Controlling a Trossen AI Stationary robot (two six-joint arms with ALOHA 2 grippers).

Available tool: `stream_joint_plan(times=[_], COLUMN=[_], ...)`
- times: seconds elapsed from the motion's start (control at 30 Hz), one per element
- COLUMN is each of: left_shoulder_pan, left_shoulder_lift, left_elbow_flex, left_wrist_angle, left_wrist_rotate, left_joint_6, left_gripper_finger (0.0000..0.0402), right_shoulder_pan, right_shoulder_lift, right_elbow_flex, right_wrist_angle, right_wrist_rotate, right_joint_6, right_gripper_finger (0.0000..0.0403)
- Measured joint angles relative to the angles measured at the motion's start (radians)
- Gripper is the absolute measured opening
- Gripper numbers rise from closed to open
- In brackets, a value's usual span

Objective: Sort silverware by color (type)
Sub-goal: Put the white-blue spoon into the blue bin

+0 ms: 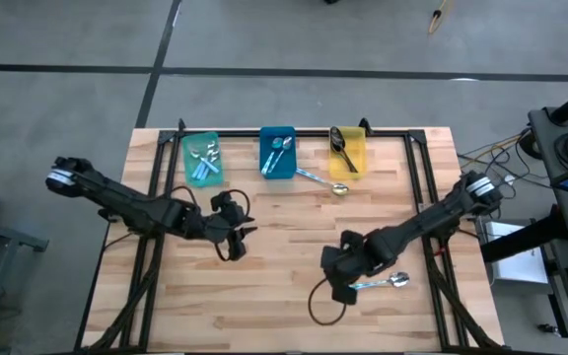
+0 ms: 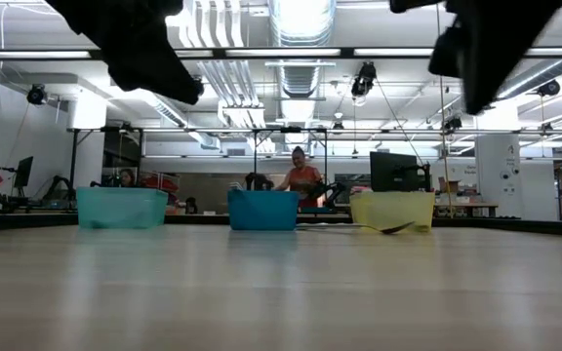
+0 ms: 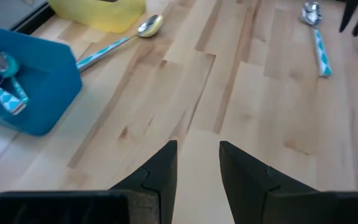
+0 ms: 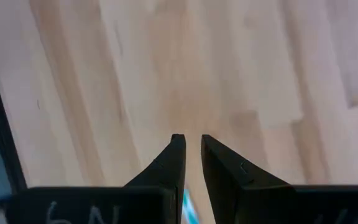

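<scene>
Two spoons are seen loose on the worktop (image 1: 294, 237) from above: one (image 1: 320, 180) between the blue bin (image 1: 277, 153) and the yellow bin (image 1: 348, 151), another (image 1: 383, 282) just beside the right claw (image 1: 341, 276) near the front; the rest are already sorted into the teal bin (image 1: 202, 158), the blue bin and the yellow bin, dark ones in the yellow. The left claw (image 1: 233, 229) is held over bare wood, well apart from any spoon. At table height, the three bins are seen in a row at the back, both arms hanging above. Past the left wrist, the left claw (image 3: 197, 163) is shown slightly apart and empty, aimed at bare wood, with the spoon (image 3: 118, 41) by the blue bin (image 3: 39, 87) off to the upper left, probably its next pick. Past the right wrist, the right claw (image 4: 191, 146) is nearly together; a light-blue sliver (image 4: 188, 208) shows between the fingers, the handle of the spoon lying on the table below, not clamped.
</scene>
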Motion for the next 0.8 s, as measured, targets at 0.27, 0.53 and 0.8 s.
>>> stream_joint_plan(times=[0.27,0.53,0.8], left_shoulder_pan=[-0.037,-0.042,-0.042], left_shoulder_lift=[0.030,0.033,0.033], left_elbow_flex=[0.034,0.042,0.051], left_wrist_angle=[-0.011,-0.006,0.010], left_wrist_rotate=[0.000,-0.002,-0.027], left_joint_6=[0.013,0.018,0.027], left_gripper_finger=[0.0100,0.0100,0.0100], right_shoulder_pan=[0.094,0.204,0.269], right_shoulder_lift=[0.054,0.045,0.044], right_elbow_flex=[-0.009,-0.051,-0.138], right_wrist_angle=[-0.083,-0.117,-0.113], right_wrist_rotate=[-0.121,-0.122,-0.081], right_joint_6=[-0.060,-0.048,0.041], right_gripper_finger=[0.0043,0.0043,0.0046])
